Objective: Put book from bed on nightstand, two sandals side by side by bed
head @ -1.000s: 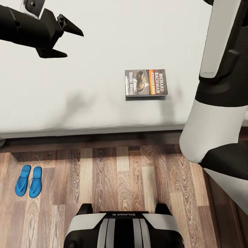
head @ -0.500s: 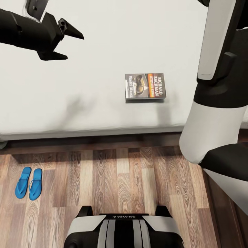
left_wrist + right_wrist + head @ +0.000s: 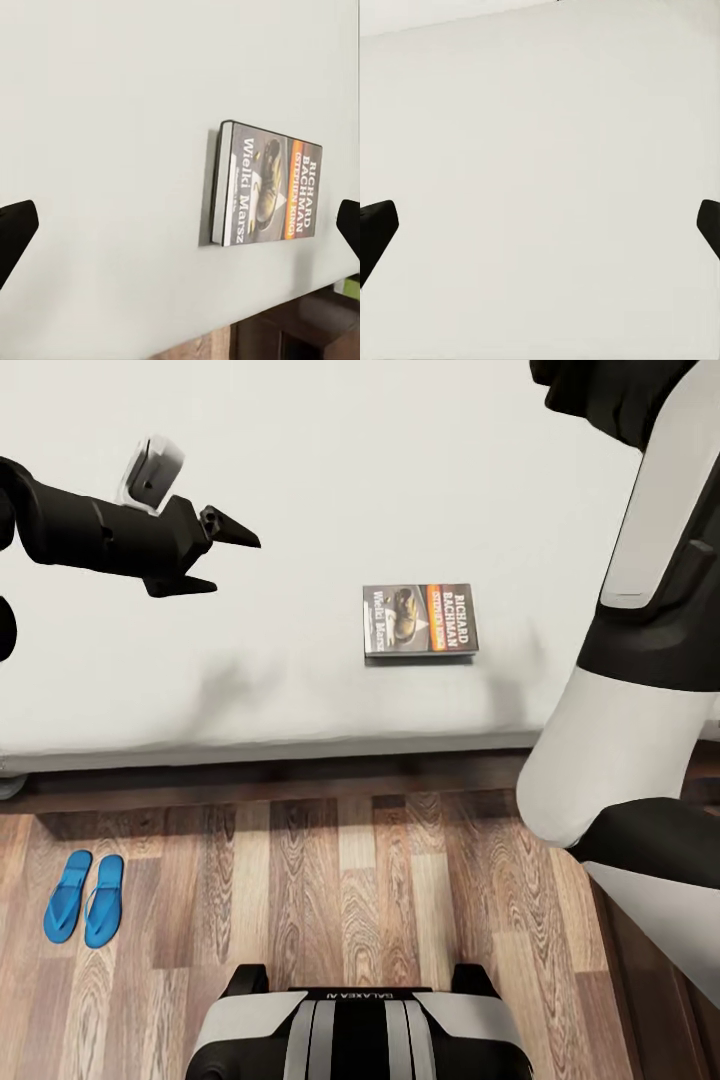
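My left gripper has come in over the bed since a second ago: it sat up near the far left corner of the head view then, and now it hangs lower and nearer the book, though a stretch of bare mattress lies between us. My left fingers are spread apart with nothing between them. The book itself lies flat on the mattress near the bed's front edge, cover up, much where it was; its slight shift in the picture matches the shift of the whole view. My left wrist view shows the book ahead between my two finger tips, well short of them.

My right gripper's own view shows two dark finger tips at the picture's edges, wide apart, over plain pale mattress, holding nothing. In the head view my right arm shows, a big white and black limb cut off by the top and right edges, covering the bed's right end.

The two sandals lie side by side on the wood floor, touching or nearly so, a little out from the bed's dark frame. My base sits at the bottom of the head view.
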Tool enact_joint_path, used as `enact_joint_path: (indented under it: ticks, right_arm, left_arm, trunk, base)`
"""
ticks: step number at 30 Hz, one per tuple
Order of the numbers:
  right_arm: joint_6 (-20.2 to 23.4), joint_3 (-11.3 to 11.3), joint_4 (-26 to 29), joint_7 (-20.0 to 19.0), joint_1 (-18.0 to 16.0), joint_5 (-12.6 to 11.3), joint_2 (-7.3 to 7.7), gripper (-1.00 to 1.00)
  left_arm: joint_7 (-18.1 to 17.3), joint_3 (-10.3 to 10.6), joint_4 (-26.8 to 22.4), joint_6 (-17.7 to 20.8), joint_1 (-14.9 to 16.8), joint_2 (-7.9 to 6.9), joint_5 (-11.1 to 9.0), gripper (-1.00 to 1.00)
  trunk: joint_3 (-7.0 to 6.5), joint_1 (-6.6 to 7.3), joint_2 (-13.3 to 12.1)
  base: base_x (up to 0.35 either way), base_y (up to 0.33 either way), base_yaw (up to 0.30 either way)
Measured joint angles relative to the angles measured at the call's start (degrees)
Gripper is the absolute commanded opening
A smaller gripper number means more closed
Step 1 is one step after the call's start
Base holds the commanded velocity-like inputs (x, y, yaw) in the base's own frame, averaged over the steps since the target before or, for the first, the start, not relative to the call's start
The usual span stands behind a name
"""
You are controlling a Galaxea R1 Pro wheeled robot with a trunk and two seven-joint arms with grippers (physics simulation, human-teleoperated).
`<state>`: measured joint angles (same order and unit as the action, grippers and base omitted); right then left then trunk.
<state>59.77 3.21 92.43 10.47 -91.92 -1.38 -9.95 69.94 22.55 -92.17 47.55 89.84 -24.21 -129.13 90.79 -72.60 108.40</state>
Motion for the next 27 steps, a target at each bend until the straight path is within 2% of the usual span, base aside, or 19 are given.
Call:
enact_joint_path:
  ticks: [3, 6, 10, 13, 17, 18, 21, 22, 23, 24, 25, 27]
  right_arm:
    - [0.0, 1.3, 0.0, -0.3, 1.9, -4.1, 0.0, 1.0]
    - [0.0, 1.9, 0.0, -0.3, 3.7, -7.9, 0.0, 1.0]
    - [0.0, 2.2, 0.0, -0.3, 5.7, -10.5, 0.0, 1.0]
    - [0.0, 2.3, -0.1, -0.3, 7.1, -12.0, 0.0, 1.0]
    - [0.0, 2.4, -0.1, -0.3, 7.8, -15.1, 0.0, 1.0]
    - [0.0, 2.5, -0.2, -0.3, 8.0, -17.5, 0.0, 1.0]
    - [0.0, 2.6, -0.2, -0.4, 8.2, -21.1, 0.0, 1.0]
    - [0.0, 2.6, -0.2, -0.4, 8.3, -23.3, 0.0, 1.0]
    - [0.0, 2.6, -0.2, -0.4, 8.3, -24.3, 0.0, 1.0]
    - [0.0, 2.6, -0.2, -0.4, 8.3, -24.3, 0.0, 1.0]
    - [0.0, 2.6, -0.2, -0.4, 8.4, -25.2, 0.0, 1.0]
    - [0.0, 2.6, -0.2, -0.4, 8.5, -27.6, 0.0, 1.0]
  left_arm:
    - [-1.9, -0.3, 0.0, 0.9, -0.8, -0.01, 0.2, 1.0]
    - [-6.1, -1.4, 0.0, 2.5, -1.9, -0.01, 0.3, 1.0]
    - [-12.0, -4.2, 0.0, 4.0, -3.6, -0.02, 0.4, 1.0]
    - [-17.1, -7.5, 0.0, 4.9, -5.4, 0.02, 0.4, 1.0]
    - [-23.4, -9.5, 0.0, 6.1, -7.4, 0.04, 0.5, 1.0]
    - [-27.5, -10.5, 0.0, 6.5, -9.1, 0.02, 0.5, 1.0]
    - [-34.4, -12.6, 0.0, 7.0, -12.9, 0.03, 0.5, 1.0]
    - [-38.6, -13.8, 0.0, 7.2, -15.7, 0.05, 0.7, 1.0]
    - [-40.5, -14.3, 0.0, 7.3, -17.4, 0.05, 0.6, 1.0]
    - [-40.5, -14.3, 0.0, 7.3, -17.4, 0.05, 0.6, 1.0]
    - [-42.1, -14.7, 0.0, 7.4, -18.9, 0.04, 0.7, 1.0]
    - [-46.3, -16.5, 0.0, 7.6, -23.1, 0.01, 0.8, 1.0]
  trunk:
    - [-0.28, 0.0, 0.0]
    - [-0.56, 0.0, 0.0]
    - [-0.93, 0.0, 0.0]
    - [-1.21, 0.0, 0.0]
    - [-1.58, 0.0, 0.0]
    - [-1.67, 0.0, 0.0]
    - [-1.96, 0.0, 0.0]
    - [-2.04, -0.01, 0.0]
    - [-2.14, 0.0, 0.0]
    - [-2.24, 0.0, 0.0]
    - [-2.33, 0.0, 0.0]
    - [-2.51, 0.0, 0.0]
  base:
    - [0.0, 0.0, 0.0]
    - [0.0, 0.0, 0.0]
    - [0.0, 0.0, 0.0]
    - [0.0, 0.0, 0.0]
    - [0.0, 0.0, 0.0]
    - [0.0, 0.0, 0.0]
    - [0.0, 0.0, 0.0]
    - [0.0, 0.0, 0.0]
    - [0.0, 0.0, 0.0]
    - [0.0, 0.0, 0.0]
    - [0.0, 0.0, 0.0]
    - [0.0, 0.0, 0.0]
